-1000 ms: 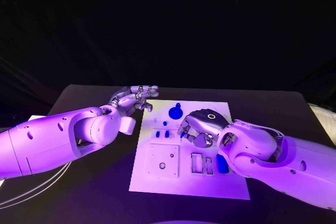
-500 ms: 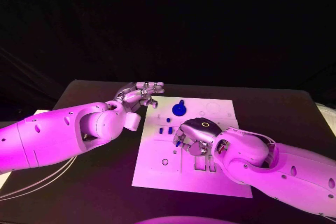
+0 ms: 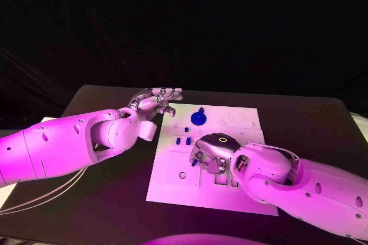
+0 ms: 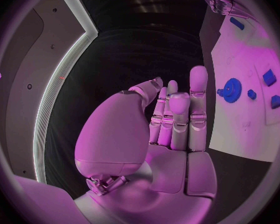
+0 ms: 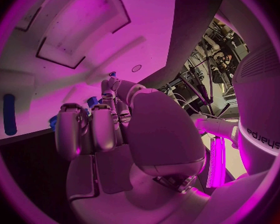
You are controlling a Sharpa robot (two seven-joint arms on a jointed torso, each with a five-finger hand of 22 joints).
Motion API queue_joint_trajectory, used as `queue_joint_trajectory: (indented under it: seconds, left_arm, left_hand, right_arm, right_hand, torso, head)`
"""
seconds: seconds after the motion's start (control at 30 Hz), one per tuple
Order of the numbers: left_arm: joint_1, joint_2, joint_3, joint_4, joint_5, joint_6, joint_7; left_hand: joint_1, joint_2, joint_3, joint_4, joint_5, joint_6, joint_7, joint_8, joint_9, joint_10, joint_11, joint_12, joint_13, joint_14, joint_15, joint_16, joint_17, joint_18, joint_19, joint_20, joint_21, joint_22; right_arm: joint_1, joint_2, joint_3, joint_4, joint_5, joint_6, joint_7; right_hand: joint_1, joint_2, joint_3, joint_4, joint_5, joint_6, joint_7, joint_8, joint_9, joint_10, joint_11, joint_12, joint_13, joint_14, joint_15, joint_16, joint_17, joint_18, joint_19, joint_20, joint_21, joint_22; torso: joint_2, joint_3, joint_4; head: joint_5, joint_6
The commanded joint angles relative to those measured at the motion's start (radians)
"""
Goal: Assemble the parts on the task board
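The left hand (image 3: pixel 156 103) hovers with its fingers straight and close together, holding nothing, just off the far left corner of the task board (image 3: pixel 173 186). A round blue part (image 3: pixel 199 118) lies just to its right. The right hand (image 3: pixel 213 152) is curled over the board's middle (I cannot tell if it holds something). Small blue parts (image 3: pixel 181 141) sit just left of it. It should probably go slowly and line up before pushing.

A matte black rectangular table (image 3: pixel 307 117) spreads beneath both hands, reaching well out to the side of the right hand (image 3: pixel 215 149). Beyond the fingertips of the left hand (image 3: pixel 157 102), past the table's far edge, stands a plain black backdrop (image 3: pixel 230 37). Back behind the left hand, under its arm, thin white cables (image 3: pixel 38 200) curve.
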Motion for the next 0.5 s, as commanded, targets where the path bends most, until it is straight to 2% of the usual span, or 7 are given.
queue_joint_trajectory:
  seconds: [0.03, 0.5]
  left_arm:
    - [0.0, 0.002, 0.001, 0.002, 0.004, 0.009, 0.003]
    - [0.0, 0.001, 0.001, 0.002, 0.004, 0.011, 0.0]
  left_hand:
    - [0.001, 0.004, -0.006, -0.002, 0.002, -0.007, 0.0, 0.001, -0.002, -0.009, 0.002, 0.004, 0.001, -0.005, -0.001, 0.0, -0.001, 0.011, -0.002, 0.002, -0.007, -0.001]
    - [0.001, 0.004, -0.006, -0.002, 0.002, -0.007, 0.0, 0.001, -0.002, -0.009, 0.002, 0.004, 0.001, -0.005, -0.001, 0.0, -0.001, 0.011, -0.002, 0.002, -0.007, -0.001]
  right_arm:
    - [-0.002, 0.003, -0.001, -0.001, -0.002, 0.038, 0.005]
    - [-0.003, 0.016, -0.005, -0.006, -0.051, 0.065, -0.036]
  right_hand:
    - [-0.011, 0.001, 0.004, -0.001, 0.003, 0.001, 0.007, -0.001, 0.0, 0.018, -0.013, 0.001, -0.001, 0.037, 0.008, 0.005, -0.002, -0.01, -0.001, 0.006, 0.004, 0.034]
    - [-0.026, -0.001, -0.003, 0.001, 0.005, 0.001, 0.008, 0.0, 0.001, 0.016, -0.012, 0.001, -0.002, 0.036, 0.009, 0.005, -0.004, -0.01, -0.002, 0.008, 0.003, 0.032]
  torso:
    - [0.001, 0.0006, -0.0006]
    - [0.0, -0.0001, -0.0007]
  head:
    - [0.002, -0.002]
    - [0.002, -0.004]
